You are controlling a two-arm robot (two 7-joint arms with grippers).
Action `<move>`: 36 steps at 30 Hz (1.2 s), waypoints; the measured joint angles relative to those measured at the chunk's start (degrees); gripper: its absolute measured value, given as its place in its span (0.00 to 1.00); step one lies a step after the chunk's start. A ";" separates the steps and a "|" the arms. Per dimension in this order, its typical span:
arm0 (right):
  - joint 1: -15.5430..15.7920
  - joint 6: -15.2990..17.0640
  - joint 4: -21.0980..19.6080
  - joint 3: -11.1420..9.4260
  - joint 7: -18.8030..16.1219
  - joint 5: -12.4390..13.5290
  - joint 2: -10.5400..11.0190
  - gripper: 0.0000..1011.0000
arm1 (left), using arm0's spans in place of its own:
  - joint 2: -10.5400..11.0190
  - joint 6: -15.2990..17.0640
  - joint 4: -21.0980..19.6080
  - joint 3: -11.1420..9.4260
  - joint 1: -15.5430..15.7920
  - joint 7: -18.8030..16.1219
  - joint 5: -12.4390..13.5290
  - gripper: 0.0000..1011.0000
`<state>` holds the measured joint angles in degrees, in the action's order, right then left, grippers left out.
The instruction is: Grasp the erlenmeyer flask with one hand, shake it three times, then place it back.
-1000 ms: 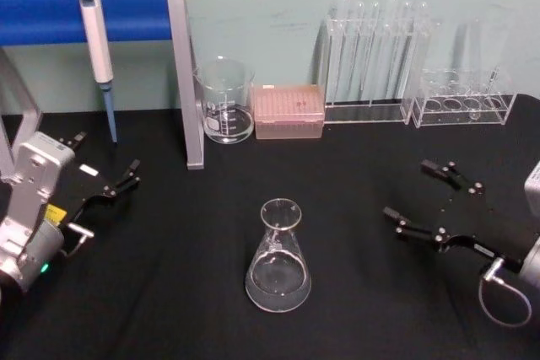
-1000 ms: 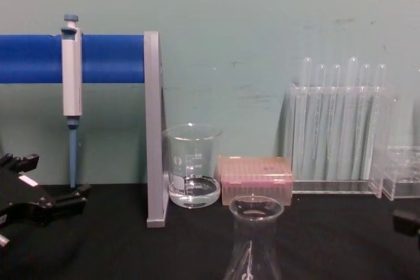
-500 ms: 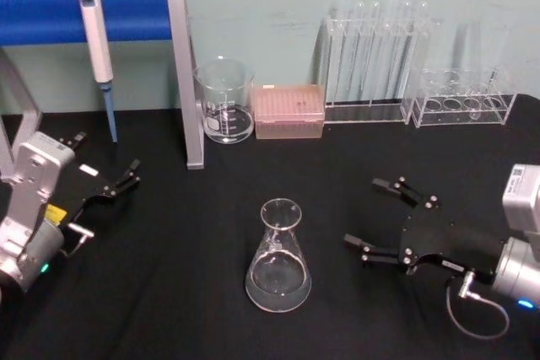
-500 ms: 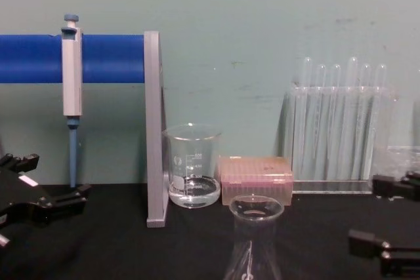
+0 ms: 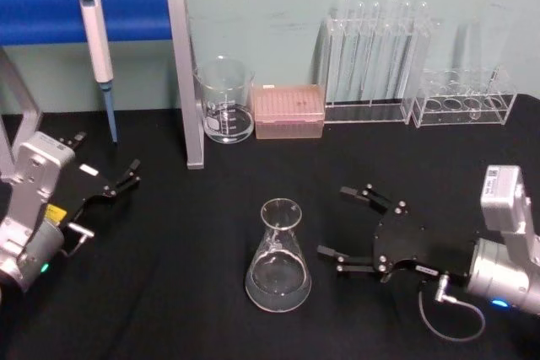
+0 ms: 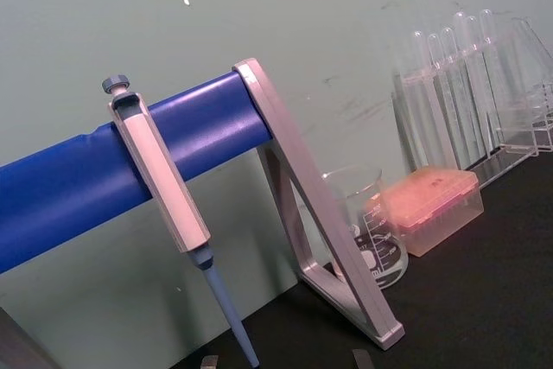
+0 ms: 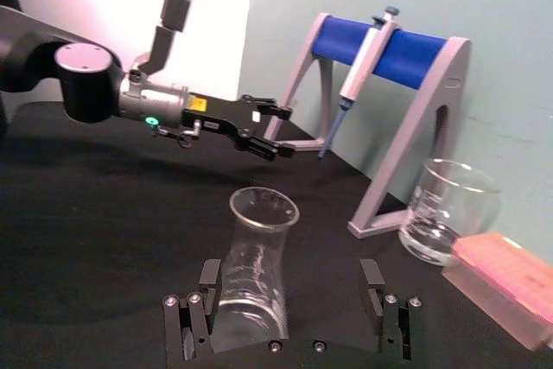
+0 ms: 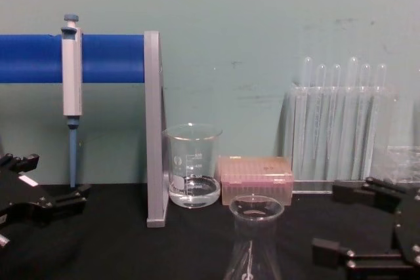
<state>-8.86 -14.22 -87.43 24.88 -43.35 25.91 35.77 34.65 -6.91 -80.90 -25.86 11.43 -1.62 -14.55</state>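
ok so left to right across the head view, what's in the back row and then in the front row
Back row: pipette → grey stand post → glass beaker → pink tip box → test tube rack → low clear rack. Front row: left gripper → erlenmeyer flask → right gripper.

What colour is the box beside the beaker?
The box is pink, best seen in the head view.

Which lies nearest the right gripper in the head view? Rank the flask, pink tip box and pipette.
1. Erlenmeyer flask, just left of the right gripper.
2. Pink tip box, back centre.
3. Pipette, far back left.
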 joint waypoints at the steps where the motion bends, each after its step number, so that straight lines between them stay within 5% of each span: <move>1: -0.24 -0.01 0.20 0.23 -0.24 0.10 -0.17 0.99 | 0.00 0.00 0.01 0.00 0.00 0.00 0.00 0.99; 36: -10.51 0.97 11.84 7.50 -6.26 3.86 -6.88 0.99 | 0.00 0.00 0.00 0.00 0.00 0.00 0.00 0.99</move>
<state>-19.36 -13.25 -75.58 32.37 -49.62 29.77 28.89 34.65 -6.91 -80.90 -25.86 11.43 -1.62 -14.55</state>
